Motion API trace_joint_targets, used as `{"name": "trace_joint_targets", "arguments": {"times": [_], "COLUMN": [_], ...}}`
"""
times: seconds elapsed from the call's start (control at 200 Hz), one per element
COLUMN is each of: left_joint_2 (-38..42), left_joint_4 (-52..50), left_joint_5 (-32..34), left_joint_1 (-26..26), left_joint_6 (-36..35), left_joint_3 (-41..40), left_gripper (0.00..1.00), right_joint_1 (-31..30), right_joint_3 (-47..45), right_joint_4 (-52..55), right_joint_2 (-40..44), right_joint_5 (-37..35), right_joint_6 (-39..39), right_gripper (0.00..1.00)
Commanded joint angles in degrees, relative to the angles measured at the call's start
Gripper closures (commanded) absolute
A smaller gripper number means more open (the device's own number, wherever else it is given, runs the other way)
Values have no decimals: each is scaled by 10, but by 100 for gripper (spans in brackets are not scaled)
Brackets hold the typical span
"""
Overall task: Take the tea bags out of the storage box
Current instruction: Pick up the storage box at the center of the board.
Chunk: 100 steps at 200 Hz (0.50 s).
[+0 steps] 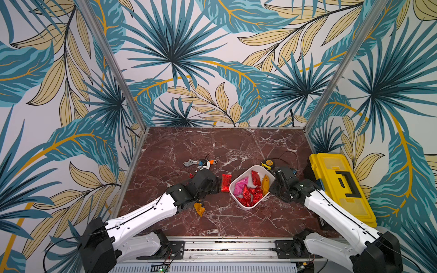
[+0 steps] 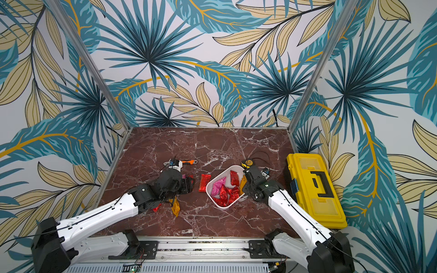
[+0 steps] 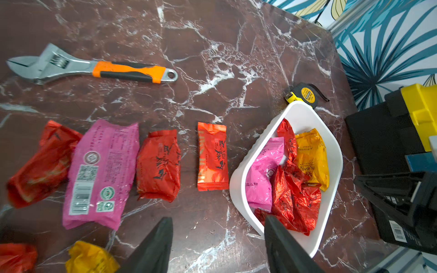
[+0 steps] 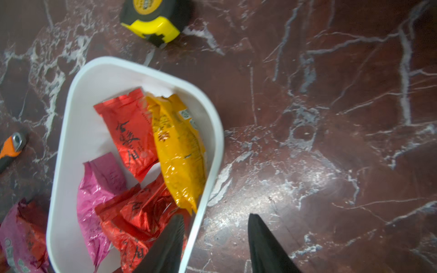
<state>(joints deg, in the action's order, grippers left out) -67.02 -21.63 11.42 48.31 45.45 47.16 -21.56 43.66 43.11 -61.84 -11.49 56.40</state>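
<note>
The white storage box (image 1: 246, 208) (image 2: 222, 208) sits right of the table's middle, holding several red, pink and yellow tea bags (image 1: 250, 196) (image 4: 132, 132). More tea bags lie on the marble to its left: a red one (image 1: 225, 182), a yellow one (image 1: 199, 208), and in the left wrist view a row of red and pink ones (image 3: 101, 172). My left gripper (image 3: 218, 224) (image 1: 216, 185) hangs open over bare marble just left of the box, with nothing in it. My right gripper (image 4: 215, 219) (image 1: 272, 189) is open and hovers by the box's right wall (image 4: 212, 165).
An orange-handled wrench (image 1: 199, 162) (image 3: 94, 68) lies behind the left gripper. A yellow tape measure (image 1: 268, 163) (image 4: 151, 21) sits at the box's far corner. A big yellow toolbox (image 1: 340, 186) (image 2: 314, 186) stands along the right edge.
</note>
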Motion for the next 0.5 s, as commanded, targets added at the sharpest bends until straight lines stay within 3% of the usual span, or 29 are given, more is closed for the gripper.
{"name": "trace_joint_targets", "arguments": {"times": [0.0,0.225,0.496], "left_joint_2": [-28,-77,-72], "left_joint_4": [49,47,42], "left_joint_5": [-43,-92,-90], "left_joint_1": [-2,-1,-1], "left_joint_6": [-14,-16,-19], "left_joint_3": [36,66,65], "left_gripper": [34,35,35], "right_joint_1": [29,60,81], "right_joint_3": [-3,21,21], "right_joint_4": [19,-38,-112], "right_joint_2": [-11,-80,-157], "right_joint_5": [19,47,103], "right_joint_6": [-5,-22,-13], "right_gripper": [50,52,59]}}
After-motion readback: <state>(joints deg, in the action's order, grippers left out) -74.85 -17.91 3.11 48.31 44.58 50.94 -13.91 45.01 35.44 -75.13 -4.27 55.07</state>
